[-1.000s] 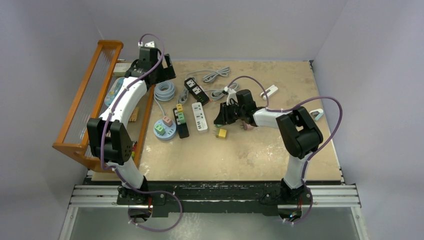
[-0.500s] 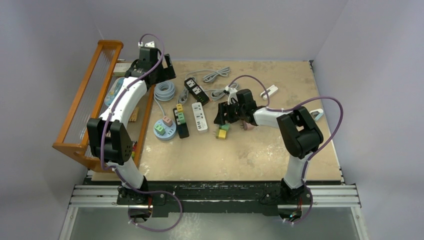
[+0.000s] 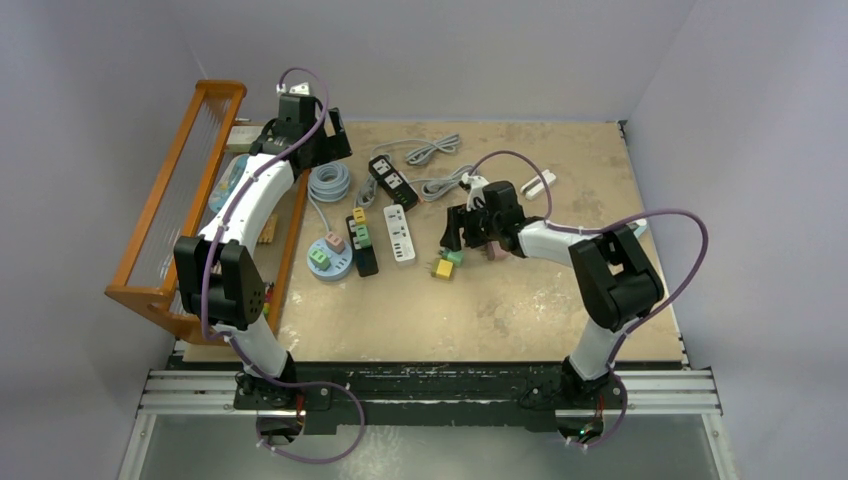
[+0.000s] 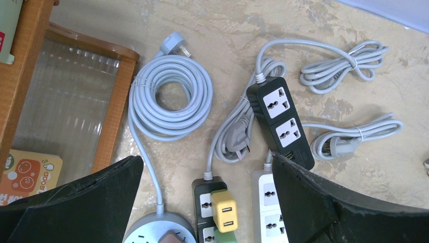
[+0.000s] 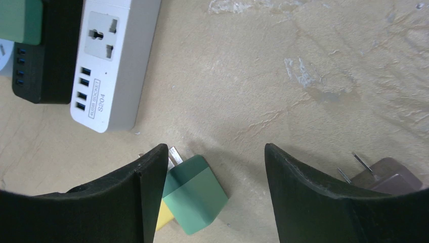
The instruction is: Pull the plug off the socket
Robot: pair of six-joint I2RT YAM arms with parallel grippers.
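Observation:
My right gripper (image 5: pixel 215 153) is open, hovering just above a loose green plug (image 5: pixel 196 199) that lies on the table with its prongs free. The green plug (image 3: pixel 453 256) leans against a loose yellow plug (image 3: pixel 443 268). A brown plug (image 5: pixel 389 175) lies unplugged to the right. A black socket strip (image 3: pixel 365 258) still carries a yellow plug (image 4: pixel 224 210) and a green plug (image 3: pixel 362 236). A round blue socket (image 3: pixel 330 262) holds a pink and a green plug. My left gripper (image 4: pixel 207 161) hangs wide open above these strips, holding nothing.
A white socket strip (image 3: pixel 399 233) lies between the black strip and the loose plugs. A second black strip (image 4: pixel 280 119), a coiled grey cable (image 4: pixel 169 98) and loose grey cords (image 3: pixel 432 152) lie at the back. An orange rack (image 3: pixel 190 190) stands along the left edge.
My right gripper opened and let go of the green plug, which now lies beside the yellow one. The gripper drifted slightly right. The left arm has not moved.

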